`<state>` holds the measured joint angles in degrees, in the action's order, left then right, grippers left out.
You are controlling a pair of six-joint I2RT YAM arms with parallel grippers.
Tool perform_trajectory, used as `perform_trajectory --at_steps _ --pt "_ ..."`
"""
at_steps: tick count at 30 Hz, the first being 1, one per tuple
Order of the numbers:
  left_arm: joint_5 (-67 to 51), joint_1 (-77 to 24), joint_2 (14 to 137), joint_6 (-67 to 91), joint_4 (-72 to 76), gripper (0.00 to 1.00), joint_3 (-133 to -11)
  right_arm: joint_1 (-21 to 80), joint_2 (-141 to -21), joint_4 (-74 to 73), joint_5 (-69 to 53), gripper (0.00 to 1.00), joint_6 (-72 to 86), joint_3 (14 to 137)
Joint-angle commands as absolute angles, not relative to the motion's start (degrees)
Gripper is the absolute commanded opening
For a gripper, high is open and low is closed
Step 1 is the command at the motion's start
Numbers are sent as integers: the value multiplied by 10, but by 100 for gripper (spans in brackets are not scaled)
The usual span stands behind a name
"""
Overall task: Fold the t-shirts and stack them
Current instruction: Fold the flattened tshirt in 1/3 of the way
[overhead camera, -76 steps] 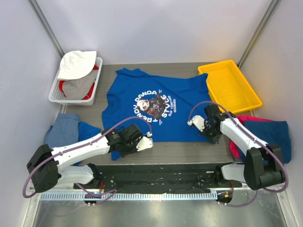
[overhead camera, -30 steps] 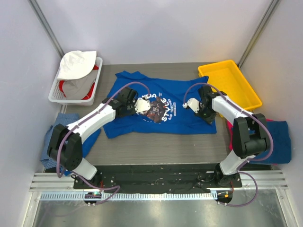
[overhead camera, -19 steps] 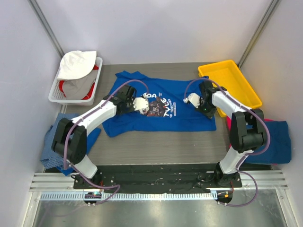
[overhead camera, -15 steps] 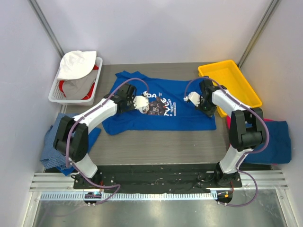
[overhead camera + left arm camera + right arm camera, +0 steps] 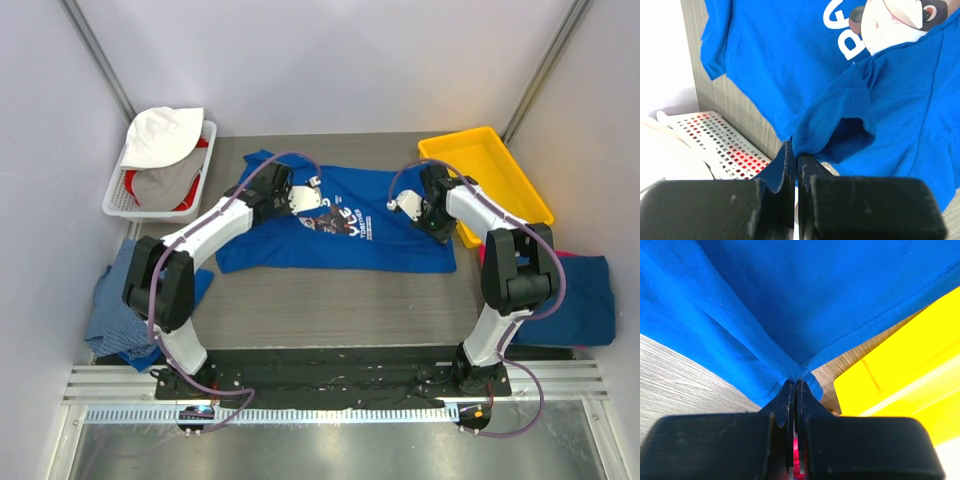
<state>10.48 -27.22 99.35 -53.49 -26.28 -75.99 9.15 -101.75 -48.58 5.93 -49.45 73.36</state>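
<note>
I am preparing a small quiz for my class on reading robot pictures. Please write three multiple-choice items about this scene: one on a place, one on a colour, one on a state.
1. Where on the table is the yellow tray?
A. far right corner
B. near left corner
C. middle of the near edge

2. What colour is the printed t-shirt between the arms?
A. magenta
B. white
C. royal blue

3. How is the left gripper?
A. wide open
B. shut on the printed t-shirt's cloth
C. shut on nothing

Answers:
1 A: the top view shows the tray at the far right edge.
2 C: its cloth is royal blue in every view.
3 B: the left wrist view shows the jaws closed with a blue hem pinched between them.
</note>
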Motion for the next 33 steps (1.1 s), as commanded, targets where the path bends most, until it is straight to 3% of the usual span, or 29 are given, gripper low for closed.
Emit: perform_trajectory --at_steps 1,33 --pt "107 -268 1003 -553 -236 0 -785 91 -1019 -491 67 1 -502 759" --pt "105 -268 1062 -570 -180 0 -808 90 -1039 -497 76 1 -498 789"
